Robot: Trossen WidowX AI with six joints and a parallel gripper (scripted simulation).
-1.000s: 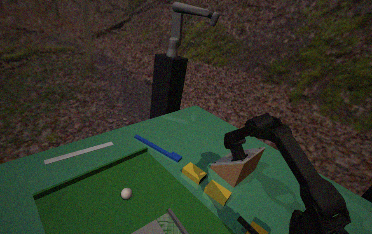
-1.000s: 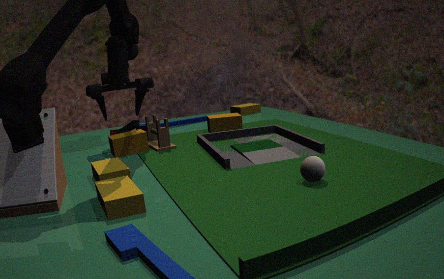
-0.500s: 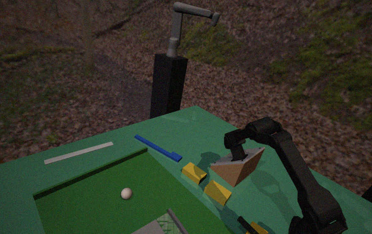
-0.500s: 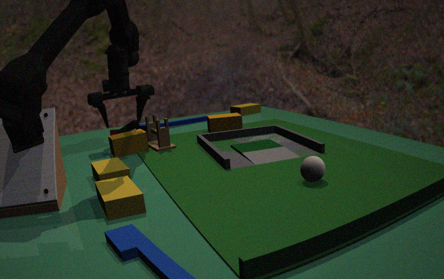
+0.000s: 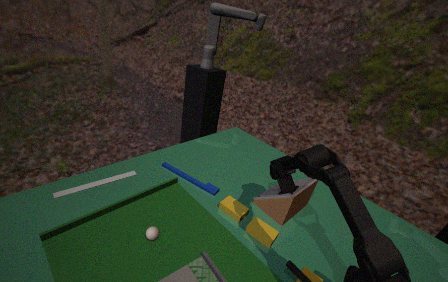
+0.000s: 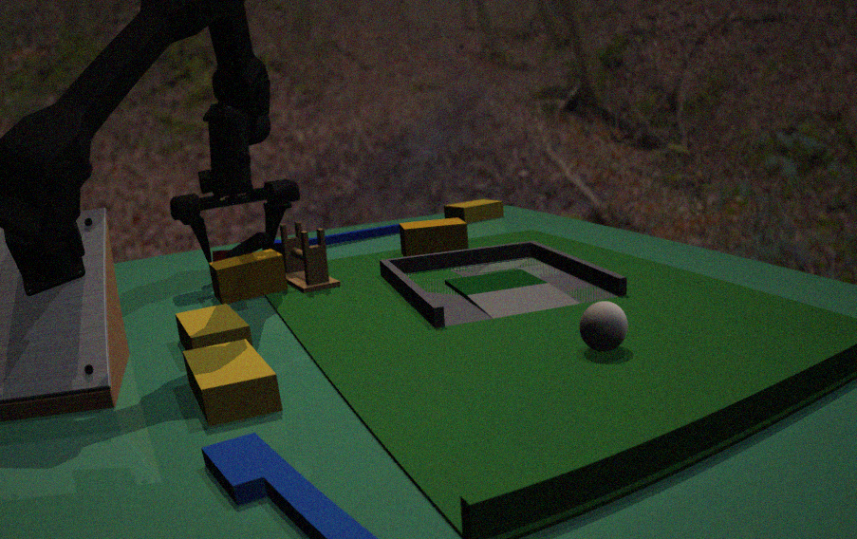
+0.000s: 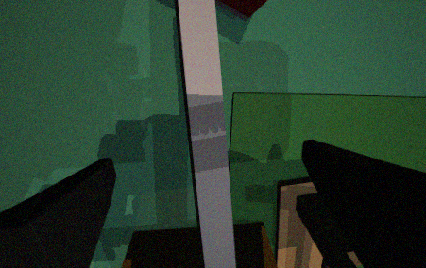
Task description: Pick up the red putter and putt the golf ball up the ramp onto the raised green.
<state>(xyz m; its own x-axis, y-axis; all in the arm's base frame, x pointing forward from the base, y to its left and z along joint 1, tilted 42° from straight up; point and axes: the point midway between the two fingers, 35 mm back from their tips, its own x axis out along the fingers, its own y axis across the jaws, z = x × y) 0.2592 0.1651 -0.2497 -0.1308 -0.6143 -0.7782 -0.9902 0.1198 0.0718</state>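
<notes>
The red putter's head (image 7: 244, 6) shows at the top of the wrist view; a small red part also shows behind a yellow block in the exterior view. Its long shaft (image 7: 206, 85) (image 5: 296, 269), light on top and dark at the side, slopes over a yellow block. My gripper (image 7: 210, 158) (image 6: 237, 248) is open, with one finger on each side of the shaft and nothing held. It is outside the top view. The white golf ball (image 5: 152, 233) (image 6: 604, 325) lies on the green mat in front of the pale ramp (image 6: 531, 301). The raised green (image 6: 498, 281) is behind the ramp, between grey walls.
A small wooden rack (image 6: 316, 284) (image 7: 296, 222) stands beside the right finger. Yellow blocks (image 6: 247, 277) (image 5: 262, 233) line the mat's edge. A blue putter (image 5: 190, 178) (image 6: 237, 461) and a white strip (image 5: 94, 183) lie on the table. A low dark wall (image 6: 685, 445) edges the mat.
</notes>
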